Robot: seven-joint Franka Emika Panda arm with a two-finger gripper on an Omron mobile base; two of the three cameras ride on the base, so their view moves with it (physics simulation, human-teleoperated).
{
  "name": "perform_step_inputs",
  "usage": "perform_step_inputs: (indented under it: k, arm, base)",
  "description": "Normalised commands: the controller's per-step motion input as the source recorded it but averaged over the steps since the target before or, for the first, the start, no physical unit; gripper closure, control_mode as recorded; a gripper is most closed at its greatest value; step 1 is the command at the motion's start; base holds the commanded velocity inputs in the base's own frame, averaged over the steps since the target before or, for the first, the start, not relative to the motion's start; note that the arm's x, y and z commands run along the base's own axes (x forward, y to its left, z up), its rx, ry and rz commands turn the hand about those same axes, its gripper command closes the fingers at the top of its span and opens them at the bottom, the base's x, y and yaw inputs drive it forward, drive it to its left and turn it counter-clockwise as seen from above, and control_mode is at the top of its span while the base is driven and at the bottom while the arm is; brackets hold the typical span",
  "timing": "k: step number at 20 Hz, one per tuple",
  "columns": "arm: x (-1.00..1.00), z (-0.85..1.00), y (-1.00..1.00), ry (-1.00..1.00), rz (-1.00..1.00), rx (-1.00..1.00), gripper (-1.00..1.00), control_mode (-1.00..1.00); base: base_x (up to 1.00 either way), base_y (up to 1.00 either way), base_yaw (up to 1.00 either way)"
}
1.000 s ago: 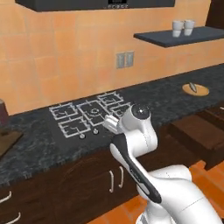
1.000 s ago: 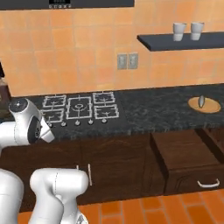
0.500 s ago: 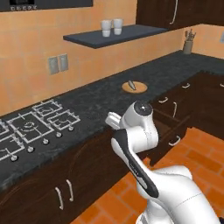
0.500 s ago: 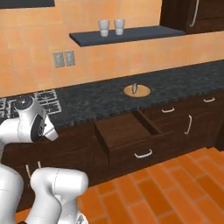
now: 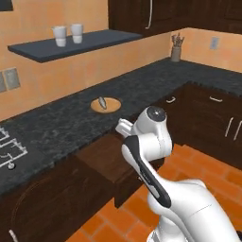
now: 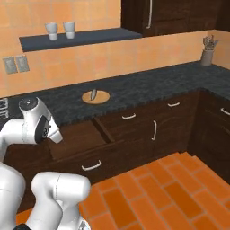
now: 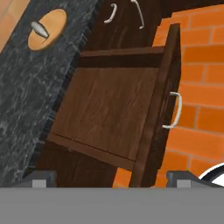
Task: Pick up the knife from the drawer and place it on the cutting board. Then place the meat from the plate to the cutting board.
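The wide dark drawer (image 7: 109, 109) stands pulled out under the counter, its silver bar handle (image 7: 176, 110) facing the floor side. My gripper (image 7: 111, 179) hovers above it, open wide, nothing between the fingertips (image 7: 43, 177). The stretch of drawer floor that I see is bare; the knife is hidden or out of view. On the counter behind the drawer (image 5: 111, 156) sits the round tan plate (image 5: 111, 105) with the meat, a small grey fish (image 5: 102, 101), lying on it. From the right, the plate (image 6: 103, 96), fish (image 6: 93, 94) and open drawer (image 6: 78, 137) show again. The cutting board is out of view.
A wall shelf (image 5: 85, 45) carries two white cups (image 5: 66, 34). A utensil holder (image 6: 207, 50) stands in the far counter corner. The hob's edge (image 5: 7, 149) shows at the left. Closed cabinet fronts (image 6: 152, 130) run to the right, above the orange brick floor (image 6: 166, 188).
The whole picture has shifted: the base has driven right along the counter, so the hob slid off left and the open drawer and plate came in front. The gripper stayed open.
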Motion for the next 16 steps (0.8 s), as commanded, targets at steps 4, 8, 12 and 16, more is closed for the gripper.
perform_step_inputs:
  k: [4,8,12,16]
  arm:
    - [0.0,0.0,0.0,0.0,0.0,0.0,-1.0,1.0]
    - [0.0,0.0,0.0,0.0,0.0,0.0,-1.0,1.0]
    - [0.0,0.0,0.0,0.0,0.0,0.0,-1.0,1.0]
    - [0.0,0.0,0.0,0.0,0.0,0.0,-1.0,1.0]
  base:
    - [0.06,-1.0,0.02]
    - [0.3,-1.0,0.24]
    - [0.35,-1.0,0.36]
    - [0.57,-0.94,0.39]
